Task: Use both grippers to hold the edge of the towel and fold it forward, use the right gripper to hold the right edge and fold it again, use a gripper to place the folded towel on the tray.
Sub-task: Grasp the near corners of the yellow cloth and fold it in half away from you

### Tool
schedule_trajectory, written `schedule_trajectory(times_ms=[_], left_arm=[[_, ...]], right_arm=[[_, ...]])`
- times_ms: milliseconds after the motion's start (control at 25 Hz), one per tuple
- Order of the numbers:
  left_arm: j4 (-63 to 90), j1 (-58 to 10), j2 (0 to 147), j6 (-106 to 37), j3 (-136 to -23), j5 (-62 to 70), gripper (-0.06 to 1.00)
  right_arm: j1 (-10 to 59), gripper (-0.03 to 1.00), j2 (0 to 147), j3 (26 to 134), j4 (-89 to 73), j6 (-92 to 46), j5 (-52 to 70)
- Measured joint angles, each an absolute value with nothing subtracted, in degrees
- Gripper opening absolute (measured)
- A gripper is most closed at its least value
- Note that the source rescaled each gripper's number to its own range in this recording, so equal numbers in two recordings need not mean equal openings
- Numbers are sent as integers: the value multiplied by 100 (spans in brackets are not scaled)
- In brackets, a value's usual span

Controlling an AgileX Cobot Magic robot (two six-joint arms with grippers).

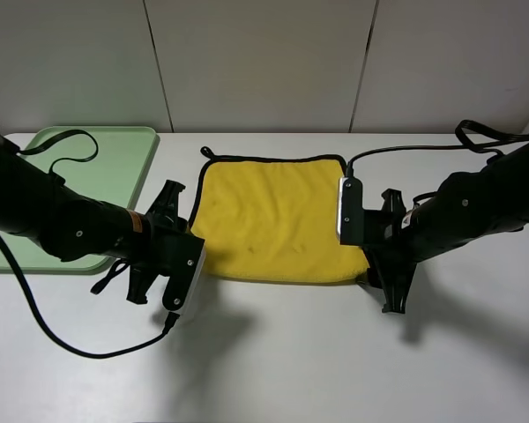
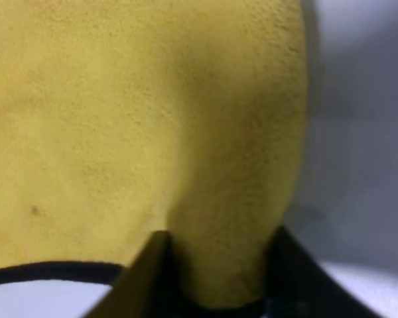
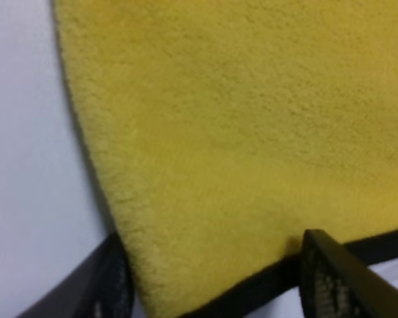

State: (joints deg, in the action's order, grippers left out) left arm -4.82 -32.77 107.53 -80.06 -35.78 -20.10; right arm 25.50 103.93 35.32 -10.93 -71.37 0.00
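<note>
Exterior high view gives us the plush yellow square towel [image 1: 273,220] with its thin black binding [image 1: 273,159]. It lies flat on the white table [image 1: 291,361], near the pale green rectangular plastic tray [image 1: 123,181] but not touching it. At the towel's near corner on the tray side, we see the left gripper [image 2: 219,268] pressed together on a raised bunch of cloth. At the near corner far from the tray, the right gripper [image 3: 222,278] has its fingers [image 3: 335,278] apart, with the corner lying flat between them.

Black arms [image 1: 62,225], white boxes [image 1: 345,207], possibly orange ring [image 1: 137,222]
</note>
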Motion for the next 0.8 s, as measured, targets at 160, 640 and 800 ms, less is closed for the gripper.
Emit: schedule_trajectory(times_ms=[160, 640, 800], left_arm=[[-482, -3277, 10753, -8006, -3578, -1921, 9], [-482, -3277, 10753, -8004, -3575, -1767, 0], [-482, -3277, 10753, -8004, -3575, -1763, 0]], right_arm=[[2550, 41, 10412, 3523, -1098, -6834, 48], [2550, 0, 10438, 3506, -1102, -6222, 35], [2550, 0, 10438, 3506, -1102, -6222, 35]])
